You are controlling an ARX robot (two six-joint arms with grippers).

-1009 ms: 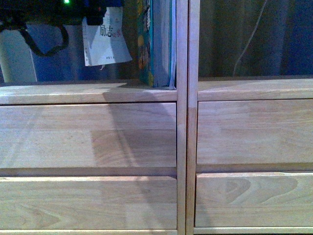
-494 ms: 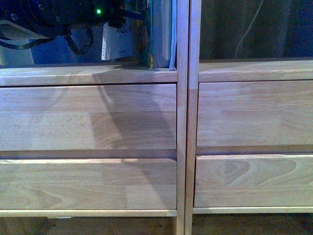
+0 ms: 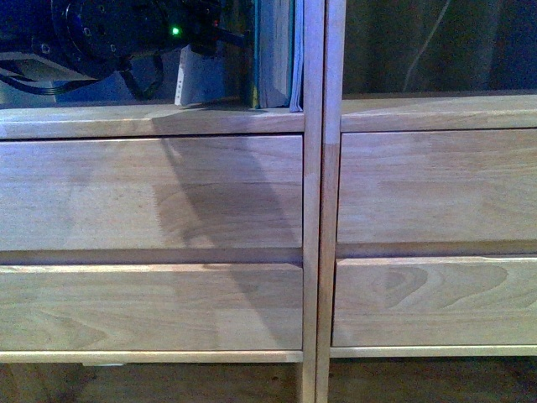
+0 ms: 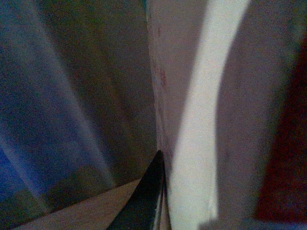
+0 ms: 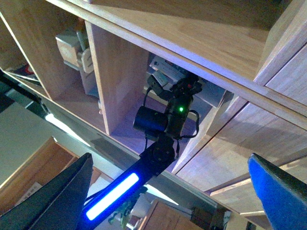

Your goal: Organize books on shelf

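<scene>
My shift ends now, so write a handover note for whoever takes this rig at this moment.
Left gripper: inside the shelf's left compartment, one finger against the white book; grip unclear.
Right gripper: open, holding nothing, outside the shelf.
Done: standing books are upright against that compartment's right wall.
Left: probably stand the white book beside them, then pull out.

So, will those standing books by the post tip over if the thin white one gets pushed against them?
Probably not: the standing books are upright, right beside the shelf post, which should brace them. The thin white book looks slim, so it may flex or lean rather than shove them.
</scene>
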